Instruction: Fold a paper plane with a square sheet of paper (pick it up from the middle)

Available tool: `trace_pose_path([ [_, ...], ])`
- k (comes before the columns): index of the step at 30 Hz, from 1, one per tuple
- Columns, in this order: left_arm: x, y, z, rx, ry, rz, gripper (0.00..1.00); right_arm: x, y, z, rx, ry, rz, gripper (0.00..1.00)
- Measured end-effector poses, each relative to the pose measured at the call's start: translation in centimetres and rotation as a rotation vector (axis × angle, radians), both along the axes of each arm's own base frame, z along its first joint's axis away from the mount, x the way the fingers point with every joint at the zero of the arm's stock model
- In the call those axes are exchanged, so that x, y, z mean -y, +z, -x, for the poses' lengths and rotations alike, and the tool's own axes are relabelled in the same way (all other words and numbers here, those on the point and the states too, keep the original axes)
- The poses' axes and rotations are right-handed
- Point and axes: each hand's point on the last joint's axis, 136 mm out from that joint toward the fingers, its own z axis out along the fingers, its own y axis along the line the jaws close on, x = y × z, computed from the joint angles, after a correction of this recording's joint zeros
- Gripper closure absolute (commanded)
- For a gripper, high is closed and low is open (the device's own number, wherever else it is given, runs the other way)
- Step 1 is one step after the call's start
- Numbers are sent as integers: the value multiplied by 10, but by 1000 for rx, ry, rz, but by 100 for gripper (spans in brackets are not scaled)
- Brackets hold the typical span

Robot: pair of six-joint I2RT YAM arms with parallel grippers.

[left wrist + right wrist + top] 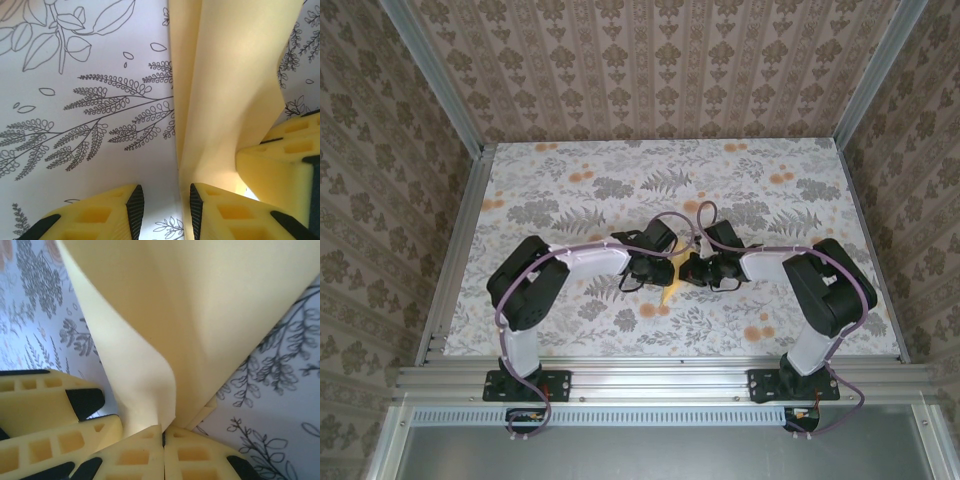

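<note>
The yellow sheet of paper (667, 294) is folded lengthwise and partly lifted off the table between the two arms. In the right wrist view the paper (200, 315) rises from my right gripper (163, 432), whose fingers are pressed together on its near end. My left gripper (163, 207) stands open over the table, and the long edge of the paper (225, 100) runs down between its pads, close to the right one. The right gripper's yellow finger (280, 160) shows beside it. From above, the left gripper (668, 272) and right gripper (688, 270) meet at mid-table.
A floral cloth (570, 180) with grey leaves and orange flower prints (756, 333) covers the table. Aluminium rails (455, 250) and patterned walls close it in on three sides. Both arm elbows (525, 285) spread out towards the sides.
</note>
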Motion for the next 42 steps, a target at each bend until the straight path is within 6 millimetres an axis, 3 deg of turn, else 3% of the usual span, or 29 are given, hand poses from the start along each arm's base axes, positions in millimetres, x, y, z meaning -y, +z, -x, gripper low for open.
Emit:
trace_pose_path([
  [6,0,-3,-1,-21,-4,-54,65,4,5,-3,0,-45,-40,89],
  [10,0,-4,-1,-22,-9,-89,64,3,10,-6,11,-52,-58,92],
  [31,7,6,6,-32,18,16,60,1,-1,-7,-1,-22,-43,97],
  [42,6,2,6,-47,15,-36,61,0,0,-7,6,-16,-49,95],
])
